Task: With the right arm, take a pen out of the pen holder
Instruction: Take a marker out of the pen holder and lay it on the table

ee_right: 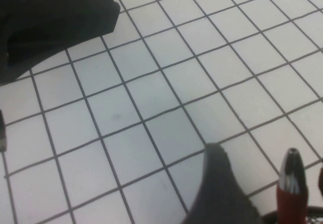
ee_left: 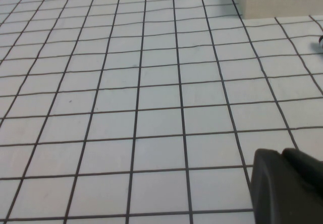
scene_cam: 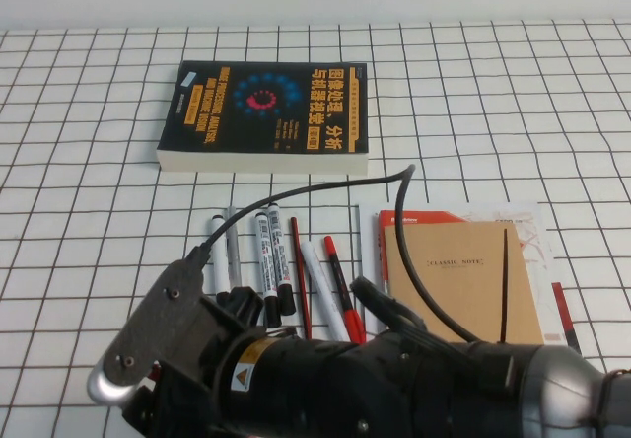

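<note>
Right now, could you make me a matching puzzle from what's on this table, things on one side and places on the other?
1 black book
2 brown notebook
3 loose pens
4 right gripper

A right of the pens
B open, above the gridded table
C far side of the table
D in a row, in front of the book

Pairs: 1-C, 2-A, 3-D, 4-B. The left gripper is over gridded table too.
</note>
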